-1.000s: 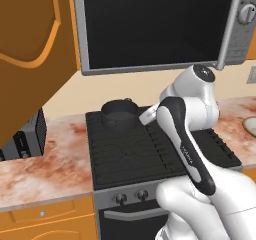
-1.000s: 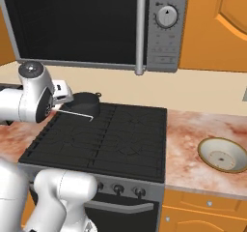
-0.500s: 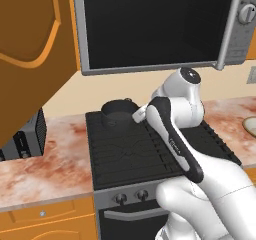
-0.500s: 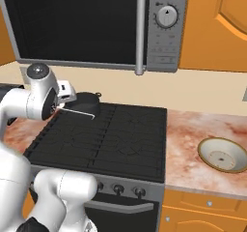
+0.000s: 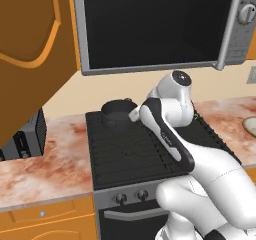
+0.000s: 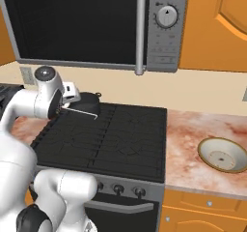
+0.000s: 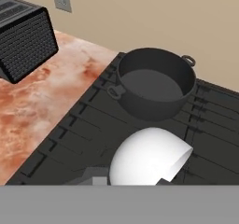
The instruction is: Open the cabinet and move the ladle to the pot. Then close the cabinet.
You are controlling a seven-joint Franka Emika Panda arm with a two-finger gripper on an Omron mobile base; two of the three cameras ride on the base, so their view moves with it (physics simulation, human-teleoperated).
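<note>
In the left base view, an open orange-wood arched-panel door of the cabinet fills the upper left of the frame, swung out toward the camera. The short round dark grey-black pot sits left of centre, at the back left corner of the black gridded stove top. The white arm rises from the lower right and bends toward the pot; its wrist covers the claw here. A black slotted toaster stands at the left edge on the mottled pink stone desk. A steel-framed microwave spans the top.

In the right base view, the pot lies in the left half, partly behind the hand. The claw sits just left of it, jaws pressed together on the thin straight handle of the pale silvery-white ladle. The handle runs rightward and ends in a small hook above the stove grate, in front of the pot. A cream round bowl rests on the desk at the right edge.

In the hand view, the pot stands upper centre, empty, with small loop handles on either side. The ladle's rounded white bowl shows large at bottom centre, nearer the camera than the pot and outside it. The toaster is in the upper left corner.
</note>
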